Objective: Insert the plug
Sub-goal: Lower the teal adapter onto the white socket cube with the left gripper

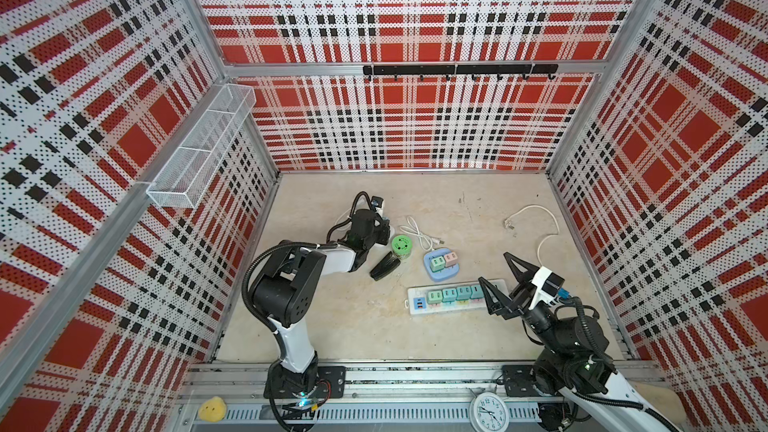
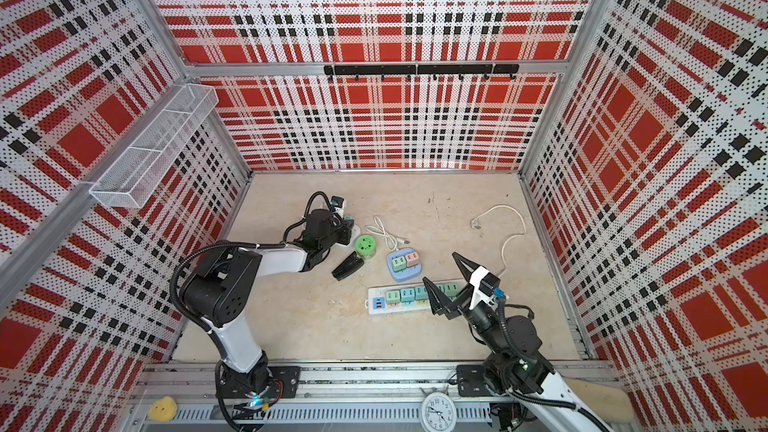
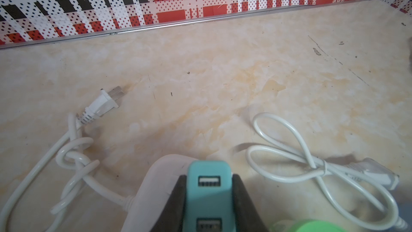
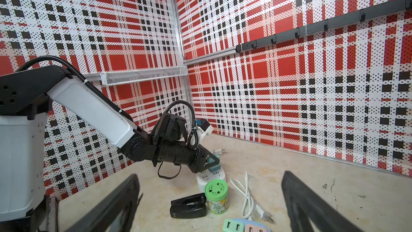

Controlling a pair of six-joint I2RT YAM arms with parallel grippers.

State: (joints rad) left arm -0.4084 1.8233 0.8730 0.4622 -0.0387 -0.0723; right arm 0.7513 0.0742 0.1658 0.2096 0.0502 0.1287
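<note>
Your left gripper (image 3: 209, 178) pinches the teal USB charger plug (image 3: 208, 199) directly over the white socket block (image 3: 160, 175); seating unclear. Your right gripper (image 1: 493, 266) is spread wide above the power strip (image 1: 419, 299).

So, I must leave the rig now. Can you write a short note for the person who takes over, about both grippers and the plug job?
Left gripper: jaws shut on the teal charger, held at the small white power strip on the left side. Whether its pins are fully in cannot be seen.
Right gripper: jaws open, empty, above the right end of the long power strip.
Done: several green chargers sit in the long power strip.
To do: press the teal charger home, let go; a green charger and a pink charger already sit in the blue power socket.
</note>
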